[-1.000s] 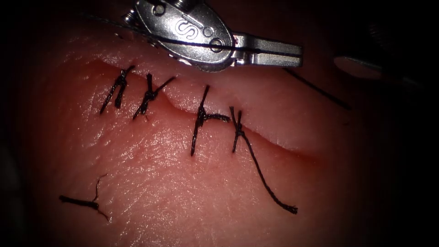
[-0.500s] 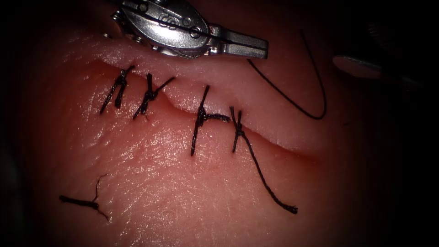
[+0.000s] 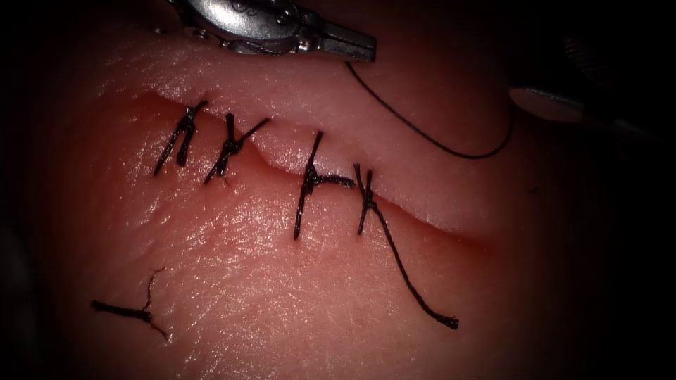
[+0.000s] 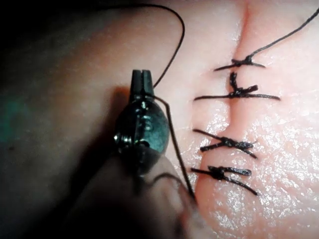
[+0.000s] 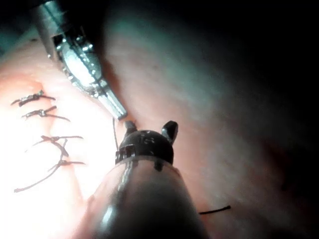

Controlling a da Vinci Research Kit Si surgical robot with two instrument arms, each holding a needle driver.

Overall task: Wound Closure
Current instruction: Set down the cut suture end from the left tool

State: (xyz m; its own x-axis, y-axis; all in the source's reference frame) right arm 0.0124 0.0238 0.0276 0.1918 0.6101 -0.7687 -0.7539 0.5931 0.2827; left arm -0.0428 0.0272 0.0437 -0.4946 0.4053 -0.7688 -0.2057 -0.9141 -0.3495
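The tissue (image 3: 267, 281) has a cut (image 3: 429, 214) running across it, closed by several knotted stitches (image 3: 308, 179). The rightmost stitch (image 3: 366, 200) trails a long tail (image 3: 415, 288) over the near side. My left tool (image 3: 367, 52) lies at the far edge of the tissue, shut on the thread (image 3: 436, 144), which sags in a loop toward the right. The left wrist view shows its shut jaws (image 4: 142, 75) with the thread (image 4: 177, 45) leaving the tips. My right tool (image 3: 549, 104) waits in the dark on the right. In the right wrist view it is open (image 5: 149, 128) and holds nothing, near the left tool (image 5: 115, 108).
A loose cut end of thread (image 3: 127, 312) lies on the near left of the tissue. The right end of the cut (image 3: 479, 239) stays unstitched and slightly gaping. The stitches (image 4: 234, 92) are on the tissue beside the left tool.
The left tool has drawn back up and to the left with the thread. The thread went from a taut line to a slack loop, which now lies higher and flatter.
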